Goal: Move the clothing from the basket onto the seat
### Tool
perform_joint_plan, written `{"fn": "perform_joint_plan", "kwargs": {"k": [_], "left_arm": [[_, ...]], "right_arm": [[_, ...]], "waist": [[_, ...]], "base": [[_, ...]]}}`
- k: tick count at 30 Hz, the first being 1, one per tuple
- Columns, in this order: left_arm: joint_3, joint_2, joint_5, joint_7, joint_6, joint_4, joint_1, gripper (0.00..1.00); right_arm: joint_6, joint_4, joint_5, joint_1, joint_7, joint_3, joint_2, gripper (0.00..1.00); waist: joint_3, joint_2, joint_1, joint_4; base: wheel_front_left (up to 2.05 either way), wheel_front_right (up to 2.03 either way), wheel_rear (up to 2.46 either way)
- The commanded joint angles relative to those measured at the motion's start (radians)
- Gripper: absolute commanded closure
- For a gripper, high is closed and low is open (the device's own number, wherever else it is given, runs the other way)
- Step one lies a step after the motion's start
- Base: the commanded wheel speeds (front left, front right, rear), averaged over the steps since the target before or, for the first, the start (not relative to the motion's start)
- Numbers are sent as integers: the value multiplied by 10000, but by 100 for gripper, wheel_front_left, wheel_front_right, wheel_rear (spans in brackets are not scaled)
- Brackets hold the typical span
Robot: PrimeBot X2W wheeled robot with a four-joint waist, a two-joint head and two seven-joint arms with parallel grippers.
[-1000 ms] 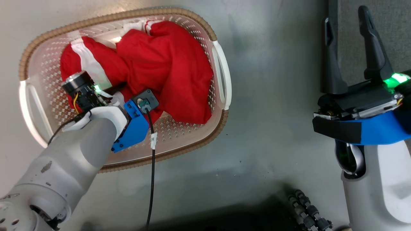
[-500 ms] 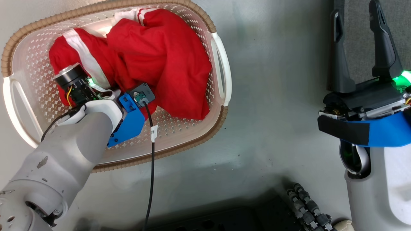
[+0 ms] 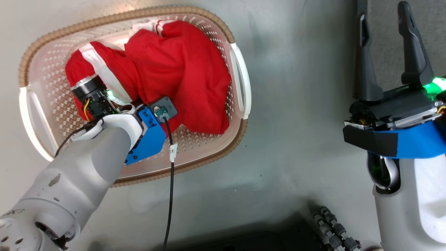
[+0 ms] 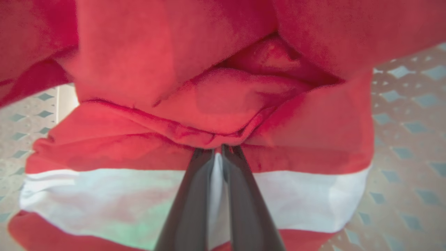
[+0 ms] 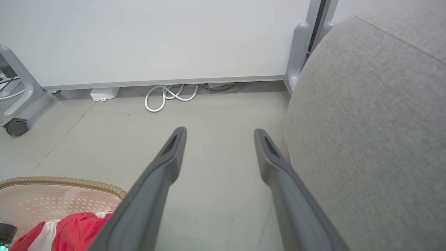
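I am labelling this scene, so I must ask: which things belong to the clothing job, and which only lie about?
Job: clothing, basket, seat, left pincer shut on the clothing, right pincer open.
Lying about: white cable, white box, caster.

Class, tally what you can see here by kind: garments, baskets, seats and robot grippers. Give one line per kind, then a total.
Garments: 2, the striped garment and the cuffed garment
Basket: 1
Seat: 1
Grippers: 2, the left gripper and the right gripper
Total: 6
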Motion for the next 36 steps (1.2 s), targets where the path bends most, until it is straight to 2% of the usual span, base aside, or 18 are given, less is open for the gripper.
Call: {"fn": "perform_joint_plan", "kwargs": {"k": [1, 16, 36], "left_arm": [[-25, -37, -10, -65, -4, -47, 41, 100], [-27, -284, -116, -956, -4, -256, 688, 100], [-27, -733, -1134, -2617, -4, -377, 1008, 100]], "right_arm": [[4, 28, 16, -111, -7, 13, -28, 0], [4, 502, 106, 42, -7, 57, -30, 0], [4, 1134, 32, 848, -7, -177, -30, 0]], "waist": [[-147, 0, -1, 34], [-1721, 0, -1, 367], [-4314, 0, -1, 1174]], "base": [[0, 0, 0], [0, 0, 0], [0, 0, 0]]}}
